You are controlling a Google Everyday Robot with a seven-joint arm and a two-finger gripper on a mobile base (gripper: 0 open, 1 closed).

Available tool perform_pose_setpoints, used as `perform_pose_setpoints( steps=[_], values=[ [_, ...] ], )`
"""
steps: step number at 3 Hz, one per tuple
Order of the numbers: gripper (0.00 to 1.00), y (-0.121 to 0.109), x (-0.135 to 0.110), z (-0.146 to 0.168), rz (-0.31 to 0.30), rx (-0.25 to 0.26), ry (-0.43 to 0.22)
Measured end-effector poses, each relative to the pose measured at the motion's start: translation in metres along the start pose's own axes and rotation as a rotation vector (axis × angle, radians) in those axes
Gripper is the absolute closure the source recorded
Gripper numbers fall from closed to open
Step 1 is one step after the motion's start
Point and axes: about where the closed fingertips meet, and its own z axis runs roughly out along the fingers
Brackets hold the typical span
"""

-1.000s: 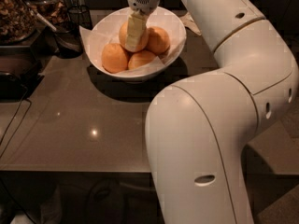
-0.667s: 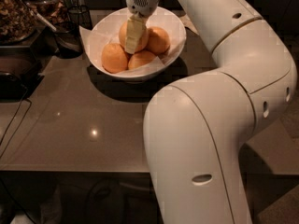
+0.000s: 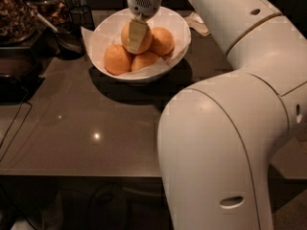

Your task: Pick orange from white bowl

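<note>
Left: dark containers (image 3: 21, 13) crowd the table's far corner, just beside the white bowl (image 3: 97, 36). Bare tabletop (image 3: 86, 123) runs forward to its front edge. Centre: the gripper (image 3: 136, 38) is lowered into the bowl against the orange (image 3: 125, 34), round, smooth and partly hidden, resting on three smaller fruits (image 3: 117, 59); whether it has clamped cannot be told. Right: the robot arm (image 3: 225, 143) fills the space, hiding that table edge.

Claw (image 3: 136, 44) in white bowl (image 3: 180, 30) hides part of the orange (image 3: 124, 34)
</note>
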Motion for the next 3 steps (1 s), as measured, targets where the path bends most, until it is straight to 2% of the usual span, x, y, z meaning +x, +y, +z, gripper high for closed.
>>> perform_pose_setpoints(
  steps=[1,2,3],
  values=[
    [0.94,0.000,0.000,0.000,-0.001,0.000,-0.001],
    [1.00,0.000,0.000,0.000,-0.001,0.000,-0.001],
    [1.00,0.000,-0.008,-0.011,-0.001,0.036,-0.034]
  ],
)
